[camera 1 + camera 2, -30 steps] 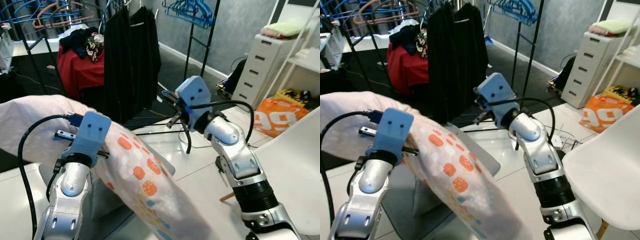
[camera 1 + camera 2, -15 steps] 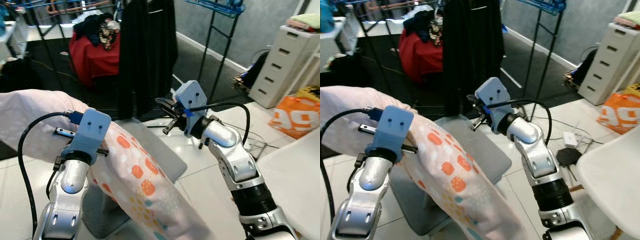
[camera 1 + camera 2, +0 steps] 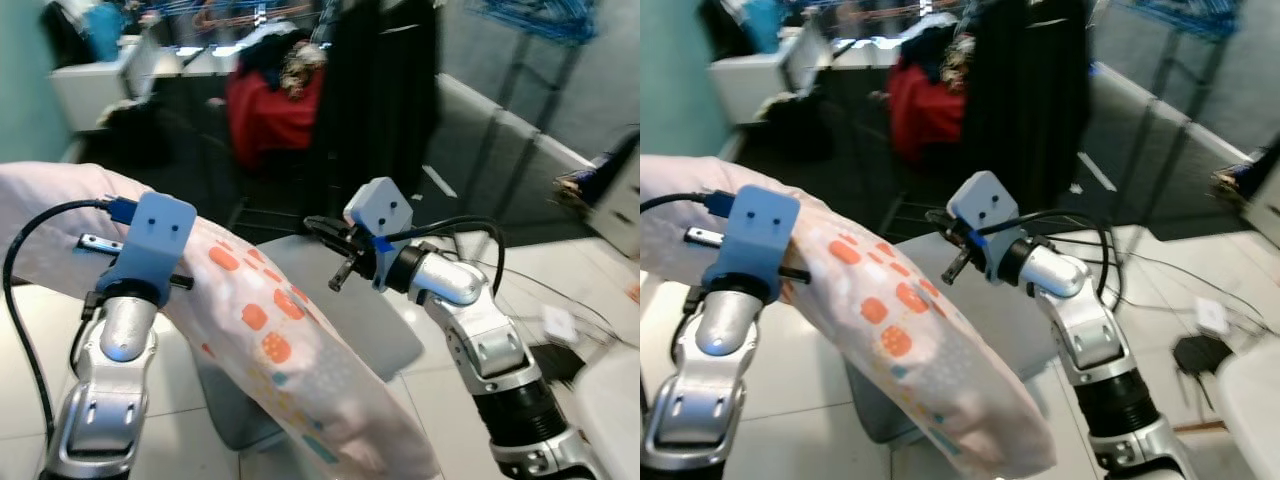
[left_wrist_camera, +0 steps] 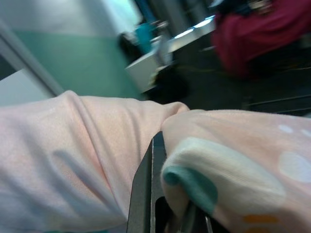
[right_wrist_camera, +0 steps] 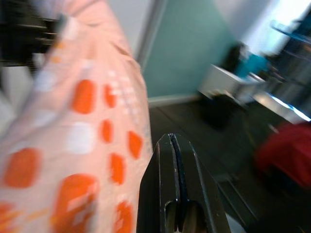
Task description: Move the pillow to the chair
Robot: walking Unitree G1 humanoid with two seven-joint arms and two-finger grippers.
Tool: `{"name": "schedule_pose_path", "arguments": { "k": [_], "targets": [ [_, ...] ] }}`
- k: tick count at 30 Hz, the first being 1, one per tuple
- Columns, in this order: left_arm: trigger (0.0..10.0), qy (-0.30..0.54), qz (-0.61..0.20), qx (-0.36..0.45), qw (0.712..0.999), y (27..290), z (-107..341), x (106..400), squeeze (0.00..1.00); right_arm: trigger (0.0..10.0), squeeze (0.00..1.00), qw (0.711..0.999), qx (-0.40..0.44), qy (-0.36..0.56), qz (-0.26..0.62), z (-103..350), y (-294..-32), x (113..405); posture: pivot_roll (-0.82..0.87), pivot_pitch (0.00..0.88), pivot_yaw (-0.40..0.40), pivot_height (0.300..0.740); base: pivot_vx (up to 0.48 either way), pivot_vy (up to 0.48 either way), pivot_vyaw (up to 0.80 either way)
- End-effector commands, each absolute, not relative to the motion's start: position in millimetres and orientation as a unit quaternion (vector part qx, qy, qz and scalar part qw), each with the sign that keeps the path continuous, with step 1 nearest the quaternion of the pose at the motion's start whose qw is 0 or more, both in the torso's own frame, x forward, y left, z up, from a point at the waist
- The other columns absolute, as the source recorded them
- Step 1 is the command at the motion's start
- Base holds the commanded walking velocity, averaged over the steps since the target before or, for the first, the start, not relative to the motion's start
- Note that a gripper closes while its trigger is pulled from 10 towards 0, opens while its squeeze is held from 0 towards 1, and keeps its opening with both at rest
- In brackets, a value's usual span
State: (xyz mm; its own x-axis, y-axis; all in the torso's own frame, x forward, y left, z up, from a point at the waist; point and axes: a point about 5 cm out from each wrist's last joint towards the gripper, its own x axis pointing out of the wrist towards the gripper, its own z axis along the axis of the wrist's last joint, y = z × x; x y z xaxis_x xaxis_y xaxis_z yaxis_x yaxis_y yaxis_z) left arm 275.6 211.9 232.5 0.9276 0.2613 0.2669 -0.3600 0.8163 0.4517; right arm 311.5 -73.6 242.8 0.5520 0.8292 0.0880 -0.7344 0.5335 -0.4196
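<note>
The pillow is a long, soft roll of pale pink cloth, printed with orange rounded squares and a few teal and white patches; the fabric puckers into folds where it is gripped. It hangs in the air in front of the robot, held in the left gripper, with its long axis running from high on the robot's left down toward the lower middle of the head views, where the free end sags.

The left gripper is raised at the pillow's upper part, its blue wrist housing standing above the silver forearm; in the left wrist view one black finger presses into a bunched fold, so the jaws are clamped on the cloth.

The right gripper is held out ahead at mid-height, elbow bent, pointing across toward the pillow but apart from it. In the right wrist view its two black fingers lie flat together.

Below the arms sits a grey chair on glossy white floor tiles. Behind are dark garments on a rack and a red cloth heap, all blurred.
</note>
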Motion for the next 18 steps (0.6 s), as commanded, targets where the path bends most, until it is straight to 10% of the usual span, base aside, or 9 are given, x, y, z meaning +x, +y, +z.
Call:
{"name": "schedule_pose_path", "arguments": {
  "k": [1, 18],
  "targets": [
    [10.0, -0.129, 0.184, 0.262, 0.938, 213.8, 246.0, 271.4, 0.0, 10.0, 0.0, 0.864, -0.165, -0.134, 0.456, 241.5, -76.8, 310.4, -0.19, 0.038, -0.036, 0.699, 0.0, 0.0, 0.8],
    [10.0, -0.103, 0.134, 0.218, 0.961, 189.5, 231.3, 277.0, 0.0, 10.0, 0.0, 0.867, -0.147, -0.133, 0.457, 241.5, -75.3, 310.0, -0.18, 0.03, -0.029, 0.699, 0.0, 0.0, 0.8]
  ]
}}
